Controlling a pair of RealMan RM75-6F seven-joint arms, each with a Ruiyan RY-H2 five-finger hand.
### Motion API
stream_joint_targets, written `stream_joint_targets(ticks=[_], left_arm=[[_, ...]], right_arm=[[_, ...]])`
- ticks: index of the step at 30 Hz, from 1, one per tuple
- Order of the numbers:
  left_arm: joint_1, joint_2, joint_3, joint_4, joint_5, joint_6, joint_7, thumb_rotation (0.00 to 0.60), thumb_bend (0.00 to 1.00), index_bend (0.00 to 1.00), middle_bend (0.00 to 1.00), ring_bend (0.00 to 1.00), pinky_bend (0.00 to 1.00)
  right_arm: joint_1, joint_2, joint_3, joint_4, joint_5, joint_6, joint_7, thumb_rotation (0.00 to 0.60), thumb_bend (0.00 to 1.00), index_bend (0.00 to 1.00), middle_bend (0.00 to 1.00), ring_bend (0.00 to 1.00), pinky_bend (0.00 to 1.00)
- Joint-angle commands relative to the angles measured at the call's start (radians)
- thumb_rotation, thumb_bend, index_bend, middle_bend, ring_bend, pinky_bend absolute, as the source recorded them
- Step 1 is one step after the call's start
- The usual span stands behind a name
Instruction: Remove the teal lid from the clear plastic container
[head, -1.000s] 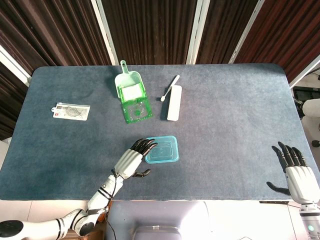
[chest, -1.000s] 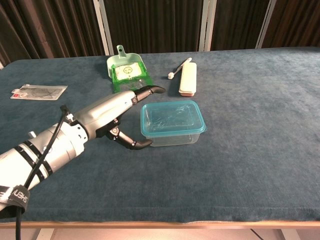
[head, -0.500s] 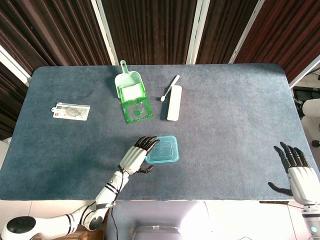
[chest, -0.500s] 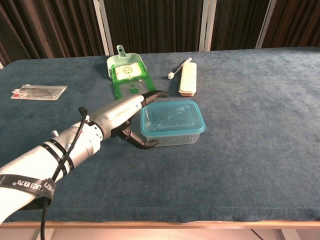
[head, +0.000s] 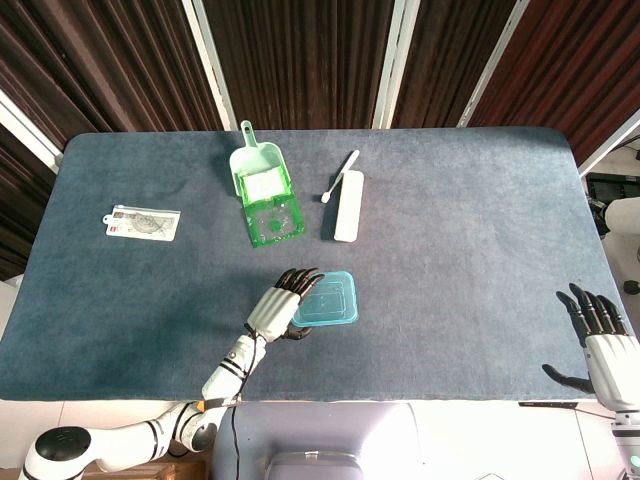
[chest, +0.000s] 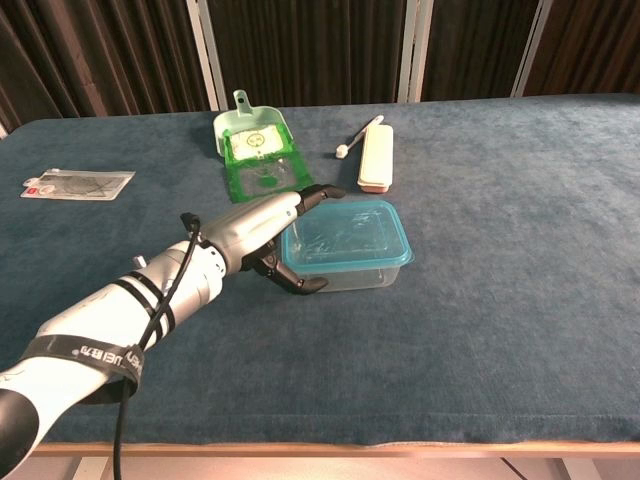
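Observation:
The clear plastic container (chest: 352, 275) stands near the table's middle, with its teal lid (head: 330, 299) (chest: 347, 233) seated flat on top. My left hand (head: 277, 306) (chest: 262, 232) is at the container's left end. Its fingers (chest: 322, 192) reach over the lid's left edge, and its thumb (chest: 305, 285) curves by the near-left corner of the clear wall. The hand brackets that end with fingers and thumb apart; no firm grip shows. My right hand (head: 604, 346) hangs open with fingers spread at the table's near right edge, seen only in the head view.
A green scoop (head: 263, 192) (chest: 254, 150) lies behind the container. To its right is a white case (head: 348, 206) (chest: 376, 158) with a white stick (head: 341, 175) beside it. A flat packet (head: 143, 222) (chest: 77, 184) lies at the far left.
My left hand has slid right, from beside the container to having its fingers over the lid's left edge. My right hand has barely moved at the near right edge.

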Motion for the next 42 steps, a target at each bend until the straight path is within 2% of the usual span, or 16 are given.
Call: stream_joint_targets(ticks=[1, 4, 10, 13, 17, 21, 26, 30, 34, 37, 42], left_arm=[[-0.008, -0.007, -0.004, 0.016, -0.011, -0.008, 0.003, 0.600, 0.26, 0.00, 0.00, 0.00, 0.00], [-0.013, -0.012, -0.007, 0.028, -0.023, -0.012, -0.002, 0.600, 0.27, 0.00, 0.00, 0.00, 0.01], [-0.020, -0.023, -0.008, 0.047, -0.037, -0.012, 0.004, 0.600, 0.28, 0.00, 0.02, 0.00, 0.15], [-0.017, -0.036, -0.006, 0.056, -0.036, 0.004, -0.009, 0.600, 0.31, 0.00, 0.16, 0.10, 0.26], [-0.008, -0.051, 0.014, 0.065, -0.005, 0.045, -0.038, 0.600, 0.34, 0.00, 0.41, 0.31, 0.46], [0.005, -0.046, 0.052, 0.034, 0.026, 0.059, -0.069, 0.600, 0.35, 0.00, 0.52, 0.41, 0.56], [0.023, -0.037, 0.090, -0.024, 0.057, 0.079, -0.081, 0.600, 0.35, 0.00, 0.55, 0.42, 0.59], [0.025, -0.043, 0.105, -0.041, 0.073, 0.086, -0.076, 0.600, 0.35, 0.00, 0.55, 0.42, 0.59], [0.026, -0.048, 0.109, -0.046, 0.076, 0.085, -0.072, 0.600, 0.35, 0.00, 0.55, 0.43, 0.59], [0.030, -0.051, 0.108, -0.043, 0.082, 0.097, -0.071, 0.600, 0.35, 0.00, 0.55, 0.42, 0.60], [0.036, -0.059, 0.113, -0.032, 0.103, 0.123, -0.094, 0.600, 0.35, 0.00, 0.57, 0.41, 0.60]], right_arm=[[-0.001, 0.002, 0.000, 0.000, -0.001, 0.000, 0.003, 0.600, 0.21, 0.00, 0.00, 0.00, 0.00], [-0.002, 0.004, 0.000, 0.000, 0.001, 0.001, 0.006, 0.600, 0.21, 0.00, 0.00, 0.00, 0.00], [-0.002, 0.004, -0.001, -0.001, -0.002, -0.001, 0.005, 0.600, 0.21, 0.00, 0.00, 0.00, 0.00], [0.000, 0.003, -0.001, -0.002, -0.001, -0.006, 0.002, 0.600, 0.21, 0.00, 0.00, 0.00, 0.00], [0.007, -0.001, -0.002, -0.001, 0.000, -0.021, -0.009, 0.600, 0.21, 0.00, 0.00, 0.00, 0.00], [0.024, -0.019, -0.002, 0.012, -0.003, -0.045, -0.032, 0.600, 0.21, 0.00, 0.00, 0.00, 0.00], [0.079, -0.071, -0.005, 0.063, -0.032, -0.119, -0.053, 0.600, 0.21, 0.00, 0.00, 0.00, 0.00], [0.143, -0.135, -0.017, 0.136, -0.098, -0.179, -0.017, 0.600, 0.21, 0.01, 0.00, 0.00, 0.00], [0.217, -0.198, -0.029, 0.222, -0.178, -0.223, 0.064, 0.600, 0.21, 0.11, 0.00, 0.00, 0.00], [0.256, -0.251, -0.036, 0.287, -0.234, -0.210, 0.136, 0.600, 0.22, 0.21, 0.00, 0.00, 0.00], [0.311, -0.332, -0.040, 0.399, -0.282, -0.205, 0.197, 0.600, 0.31, 0.30, 0.00, 0.00, 0.00]])
